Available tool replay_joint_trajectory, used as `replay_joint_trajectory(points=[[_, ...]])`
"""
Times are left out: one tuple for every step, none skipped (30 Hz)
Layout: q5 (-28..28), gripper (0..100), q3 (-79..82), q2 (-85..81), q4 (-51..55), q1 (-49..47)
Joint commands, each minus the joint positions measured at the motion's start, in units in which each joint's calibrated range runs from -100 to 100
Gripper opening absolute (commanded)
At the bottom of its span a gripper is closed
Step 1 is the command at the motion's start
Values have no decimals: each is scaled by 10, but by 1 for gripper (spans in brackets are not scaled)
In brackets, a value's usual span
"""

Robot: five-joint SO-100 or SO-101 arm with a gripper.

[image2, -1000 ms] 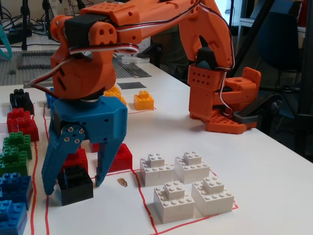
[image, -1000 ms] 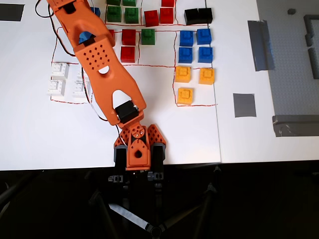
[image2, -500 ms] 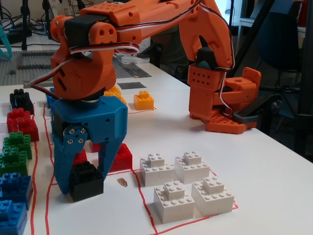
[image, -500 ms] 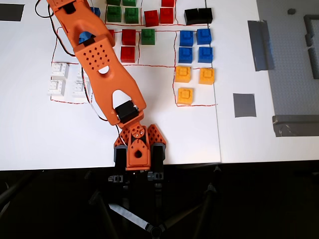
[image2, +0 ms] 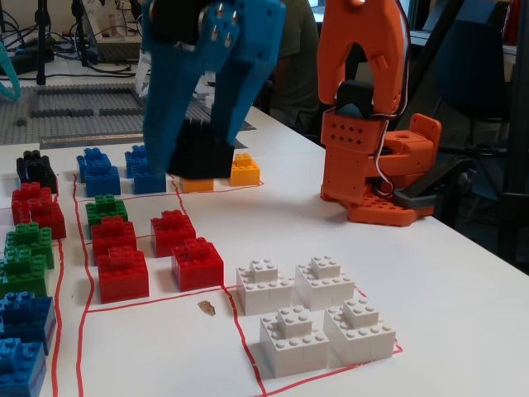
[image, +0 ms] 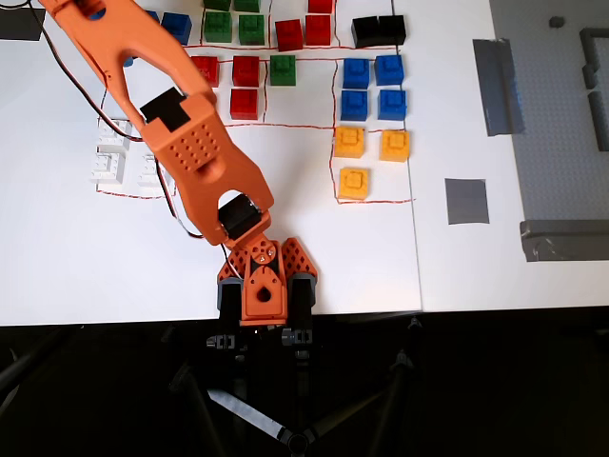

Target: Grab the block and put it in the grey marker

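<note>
The worktop is white, with thin red lines drawn on it to box off groups of toy bricks. In the overhead view a grey studded baseplate adjoins it on the right, carrying a long grey tape strip. Behind the worktop in the fixed view the room is cluttered: a dark chair, cables and stands.

In the fixed view, four white bricks sit in the nearest boxed area, red bricks just left of them, green bricks and blue bricks at the left edge, and a pair of adjoining black bricks farther back. In the overhead view three yellow bricks lie below four blue ones, with the grey marker well apart to their right, bare.

The orange arm rises from its base at the worktop's near edge and stretches up and to the left in the overhead view, covering part of the red group. In the fixed view its blue claw hangs high, fingers pointing down, clamped on the block, which is lifted clear of the worktop, in front of the blue and yellow bricks at the back
</note>
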Motion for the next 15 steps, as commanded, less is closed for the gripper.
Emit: replay_joint_trajectory(points=[[33,0,63,-164,20,33],[39,0,102,-189,20,49],[44,0,135,-209,21,67],[49,0,164,-223,22,89],[53,0,192,-236,22,114],[59,0,215,-248,22,142],[63,0,238,-257,20,169],[69,0,256,-261,19,197],[75,0,270,-262,19,226],[81,0,282,-263,19,256],[88,0,292,-263,18,286],[95,0,301,-263,18,314],[102,0,308,-265,18,343],[109,0,318,-267,16,370],[117,0,328,-270,13,395]])
